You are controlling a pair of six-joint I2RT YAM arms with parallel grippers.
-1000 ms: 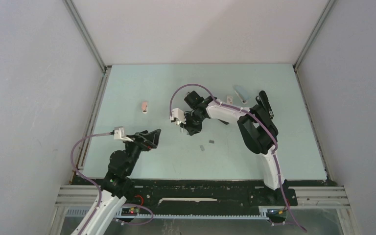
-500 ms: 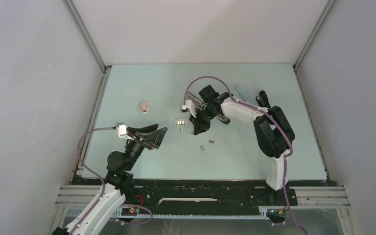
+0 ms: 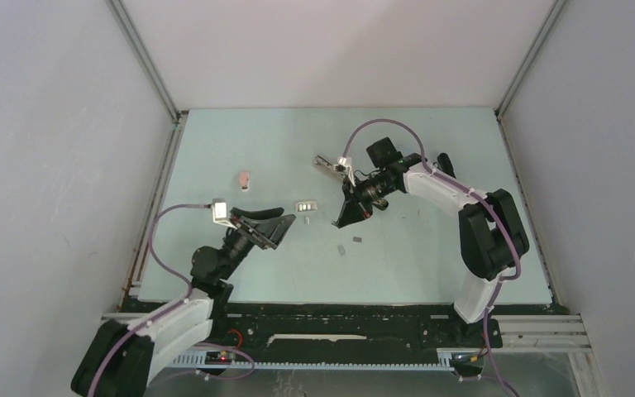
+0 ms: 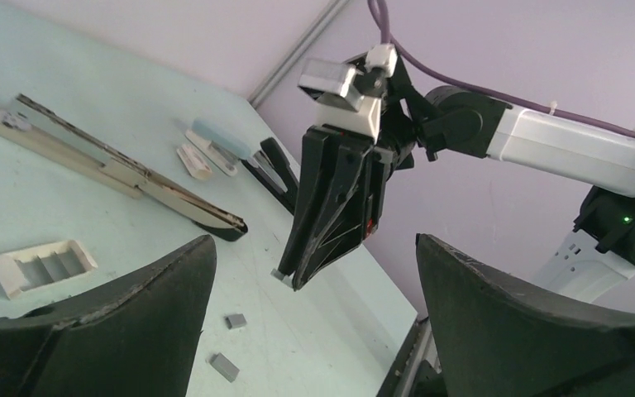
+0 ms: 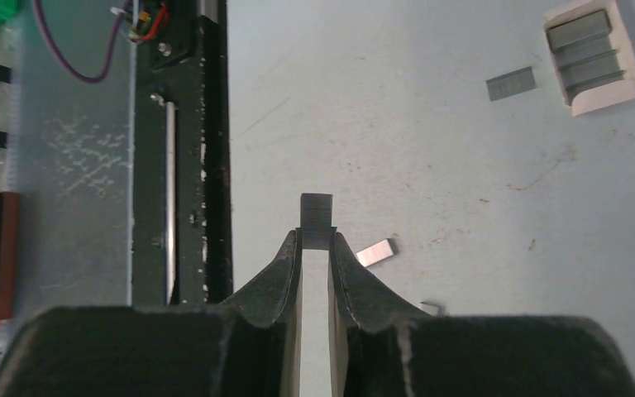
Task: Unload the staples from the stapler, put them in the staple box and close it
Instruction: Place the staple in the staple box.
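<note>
The right gripper [image 5: 315, 241], black and tapered, pinches a short, ribbed, silvery-grey staple strip [image 5: 316, 213]. The left gripper [image 3: 286, 218] stands spread wide over the scuffed pale-green surface [image 5: 430, 165].

Grey staple strip [image 5: 316, 207] pinched in right claw [image 5: 315, 241]; other loose strips [image 5: 376, 252] flat nearby.
</note>
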